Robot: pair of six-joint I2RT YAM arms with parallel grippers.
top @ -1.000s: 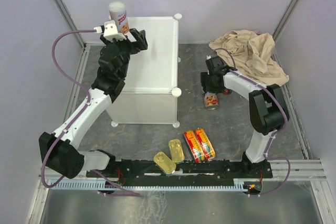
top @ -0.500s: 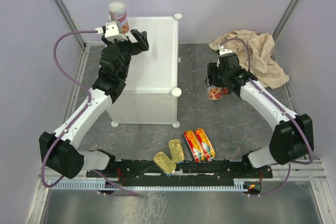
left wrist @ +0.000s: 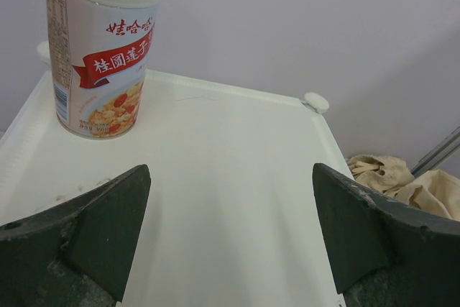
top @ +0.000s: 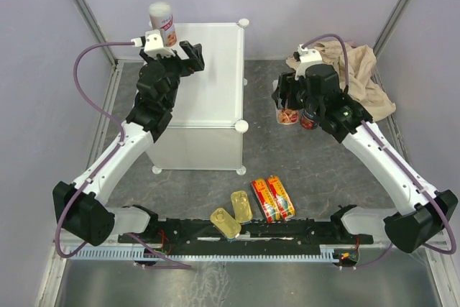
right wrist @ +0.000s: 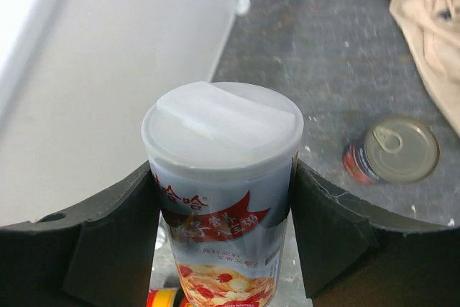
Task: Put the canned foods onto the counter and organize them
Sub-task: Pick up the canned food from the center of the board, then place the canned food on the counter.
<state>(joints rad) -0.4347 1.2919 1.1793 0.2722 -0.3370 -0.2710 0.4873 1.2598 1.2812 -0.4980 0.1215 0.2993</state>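
One white-and-red can point(top: 162, 23) stands upright at the far left corner of the white counter point(top: 208, 98); it also shows in the left wrist view point(left wrist: 100, 55). My left gripper point(top: 183, 54) hovers open and empty over the counter top point(left wrist: 215, 170), just right of that can. My right gripper point(top: 287, 102) is shut on the second white-and-red can point(right wrist: 223, 199), holding it upright above the floor, right of the counter. The dark can point(top: 309, 120) stands on the floor beside it point(right wrist: 394, 150). Two red-yellow tins point(top: 272, 198) and two gold tins point(top: 233, 213) lie near the arm bases.
The beige cloth point(top: 352, 70) lies crumpled at the back right, just behind the right gripper, and shows in the right wrist view point(right wrist: 424, 19). The counter's side panel point(right wrist: 108, 84) stands left of the held can. Pale lavender walls close in the workspace.
My right gripper has raised the white-and-red can off the floor, stood it upright and carried it toward the back. The left gripper has barely shifted.
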